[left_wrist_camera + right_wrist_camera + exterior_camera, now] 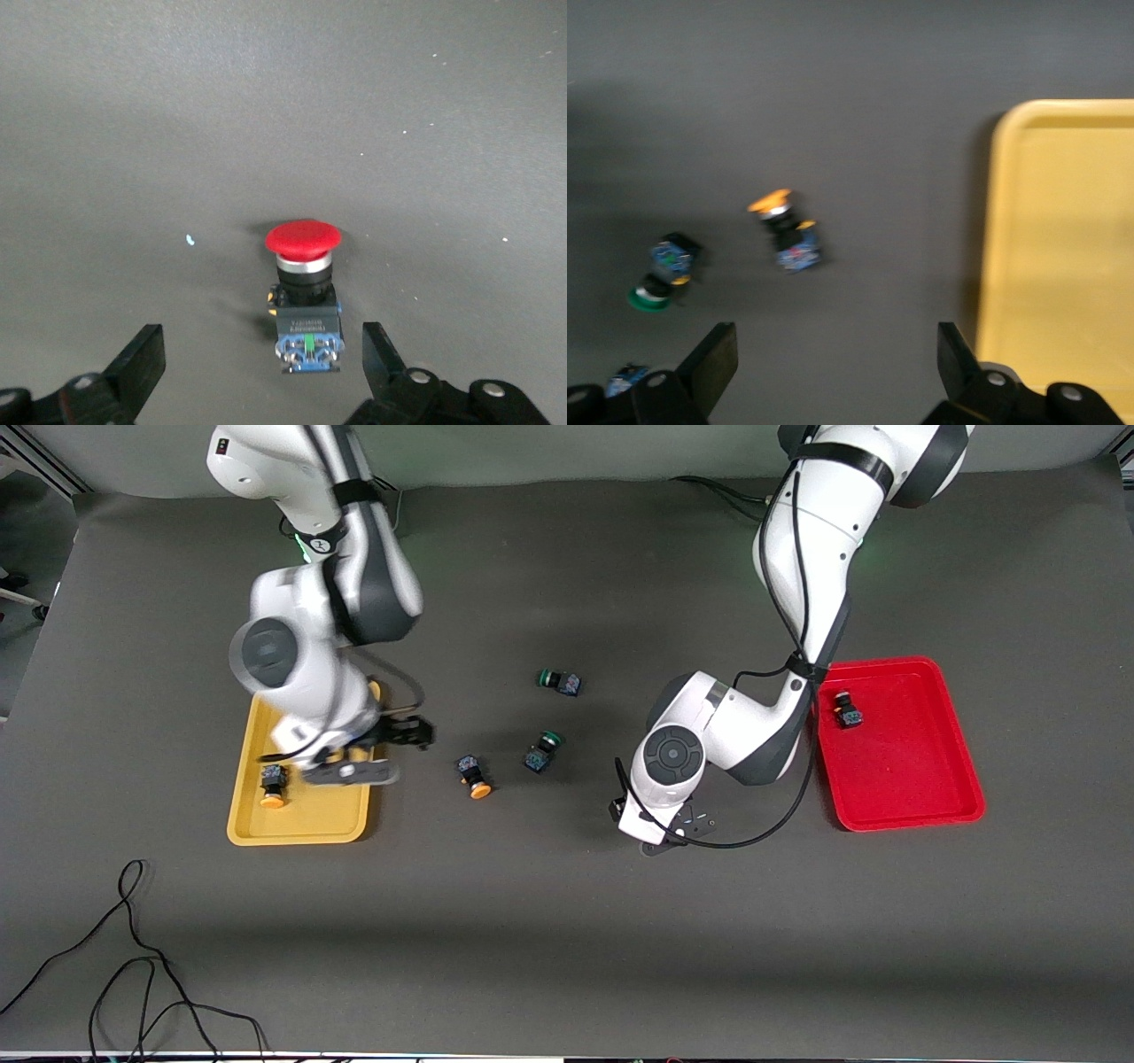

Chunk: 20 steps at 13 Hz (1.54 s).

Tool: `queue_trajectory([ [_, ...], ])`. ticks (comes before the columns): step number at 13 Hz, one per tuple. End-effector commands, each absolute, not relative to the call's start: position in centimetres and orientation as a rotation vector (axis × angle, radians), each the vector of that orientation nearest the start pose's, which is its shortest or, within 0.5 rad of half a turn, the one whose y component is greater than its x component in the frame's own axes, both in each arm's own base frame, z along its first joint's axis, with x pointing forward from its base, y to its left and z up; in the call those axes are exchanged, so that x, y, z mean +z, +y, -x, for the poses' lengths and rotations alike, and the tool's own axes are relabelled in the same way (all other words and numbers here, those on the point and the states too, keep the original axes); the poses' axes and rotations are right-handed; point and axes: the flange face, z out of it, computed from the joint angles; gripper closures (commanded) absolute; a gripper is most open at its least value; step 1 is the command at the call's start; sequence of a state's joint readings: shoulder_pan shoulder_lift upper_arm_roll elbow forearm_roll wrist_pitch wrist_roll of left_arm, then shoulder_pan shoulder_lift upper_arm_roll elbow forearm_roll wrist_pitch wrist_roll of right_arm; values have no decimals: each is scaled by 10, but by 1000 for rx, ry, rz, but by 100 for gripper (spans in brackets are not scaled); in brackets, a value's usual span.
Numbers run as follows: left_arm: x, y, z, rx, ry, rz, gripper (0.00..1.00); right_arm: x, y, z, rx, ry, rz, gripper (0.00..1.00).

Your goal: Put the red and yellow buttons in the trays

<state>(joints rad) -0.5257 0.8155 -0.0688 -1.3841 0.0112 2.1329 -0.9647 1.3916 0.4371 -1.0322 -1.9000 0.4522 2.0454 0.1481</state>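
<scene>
- Fingers (137,367) of the left gripper (261,372) stand spread wide and empty, flanking a red-capped push-button switch with a dark blocky body (304,297) lying on the grey table mat (283,106).
- Right gripper (833,372) is likewise spread and empty, over the mat just beside the shallow yellow plastic tray (301,824).
- One orange-capped switch (273,784) lies in that tray; another (474,776) rests on the mat nearby.
- Second red-capped switch (847,708) lies in the shallow red plastic tray (912,806).
- Two green-capped switches (559,681) (541,750) lie mid-table.
</scene>
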Motion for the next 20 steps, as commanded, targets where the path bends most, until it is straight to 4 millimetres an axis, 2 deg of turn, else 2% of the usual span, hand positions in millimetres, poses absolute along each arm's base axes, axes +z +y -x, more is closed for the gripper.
queue_trajectory([
  [1, 200, -400, -609, 63, -622, 3066, 2, 326, 310, -530, 9, -91, 3134, 0],
  [2, 193, -400, -610, 60, -628, 3067, 2, 308, 315, -527, -41, -124, 3148, 0],
  [4, 184, -399, -611, 54, -634, 3073, 6, 277, 308, -523, -111, -162, 3155, 0],
  [5, 179, -399, -611, 49, -633, 3077, 14, 264, 307, -521, -118, -164, 3158, 0],
  [6, 178, -400, -612, 33, -631, 3087, 39, 252, 303, -522, -127, -155, 3154, 0],
  [7, 179, -400, -612, 31, -638, 3089, 78, 236, 301, -522, -131, -161, 3159, 0],
  [8, 181, -400, -613, 27, -641, 3090, 100, 221, 302, -522, -136, -157, 3153, 0],
  [10, 189, -401, -614, 25, -641, 3091, 100, 199, 308, -518, -111, -75, 3104, 0],
  [11, 195, -402, -615, 25, -643, 3090, 100, 190, 311, -517, -130, -88, 3106, 0],
  [13, 209, -395, -620, 48, -637, 3069, 100, 181, 309, -517, -147, -86, 3100, 2],
  [15, 238, -370, -630, 96, -590, 3019, 100, 180, 308, -517, -141, -74, 3093, 43],
  [17, 273, -334, -632, 172, -496, 2984, 100, 180, 309, -517, -139, -74, 3091, 71],
  [18, 290, -307, -627, 193, -462, 2982, 100, 181, 310, -516, -135, -72, 3090, 82],
  [19, 304, -276, -614, 207, -397, 2991, 100, 185, 309, -517, -134, -54, 3081, 88],
  [20, 318, -238, -606, 210, -348, 3006, 100, 198, 315, -520, -136, -46, 3057, 88],
])
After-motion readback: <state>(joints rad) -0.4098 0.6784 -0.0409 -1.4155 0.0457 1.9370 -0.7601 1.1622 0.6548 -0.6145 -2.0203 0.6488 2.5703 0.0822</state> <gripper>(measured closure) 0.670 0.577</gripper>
